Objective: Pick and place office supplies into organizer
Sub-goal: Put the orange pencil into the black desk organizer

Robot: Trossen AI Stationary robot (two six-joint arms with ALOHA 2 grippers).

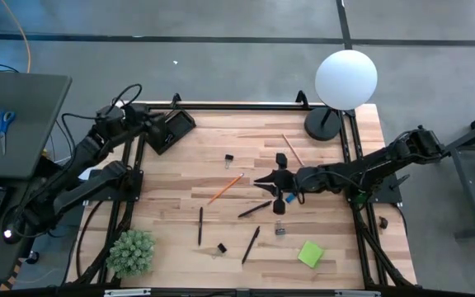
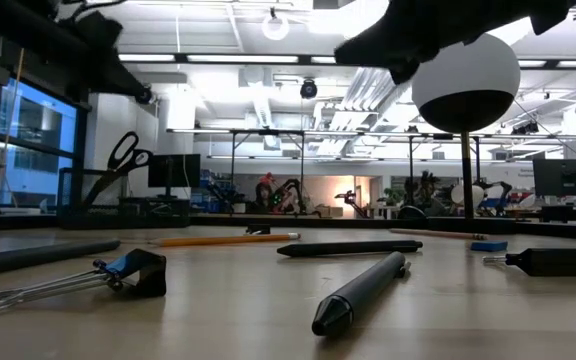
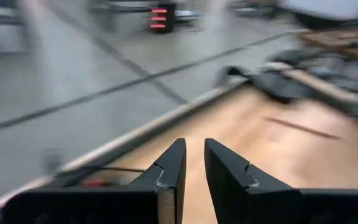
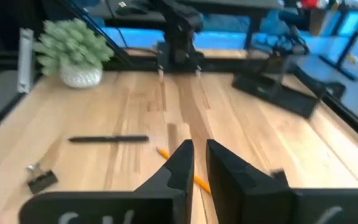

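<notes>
Right arm: reaches in from the table's right edge, stretched nearly level toward the middle of the wooden table [image 1: 328, 239].
Right gripper [image 1: 263, 181]: hangs over the table's centre with its fingers [image 4: 182, 163] drawn close, a thin slit between them, pinching nothing.
Left arm: folded back at the far left corner, its wrist turned toward the table's edge.
Left gripper [image 1: 157, 124]: fingers [image 3: 173, 168] close together with a narrow gap, empty, just beside the organizer [image 1: 174, 129].
Organizer: black shallow tray at the far left corner, well apart from the right gripper; its compartments cannot be made out.
Orange pencil [image 1: 225, 189]: one, lying slantwise just ahead of the right gripper's tips; the right wrist view shows it [image 4: 185, 171] passing under them.
Wooden pencil [image 1: 292, 149]: one, behind the right gripper, toward the lamp base [image 1: 324, 124].
Black pens: three — one [image 1: 255, 209] just beside the right gripper on its near side, one [image 1: 200, 225] farther toward the plant [image 1: 130, 252], one [image 1: 251, 244] near the front edge.
Binder clips: three counted — one [image 1: 229, 158] beyond the pencil's far end, one [image 1: 221, 247] near the front edge, one [image 1: 279, 228] beneath the right wrist on the near side.
Blue eraser [image 1: 289, 198]: one, partly under the right wrist.
Green sticky-note pad [image 1: 310, 253]: one, near the front right, well apart from both grippers.
Small scissors: blue-handled, on the grey side desk at the far left, off the wooden table.
</notes>
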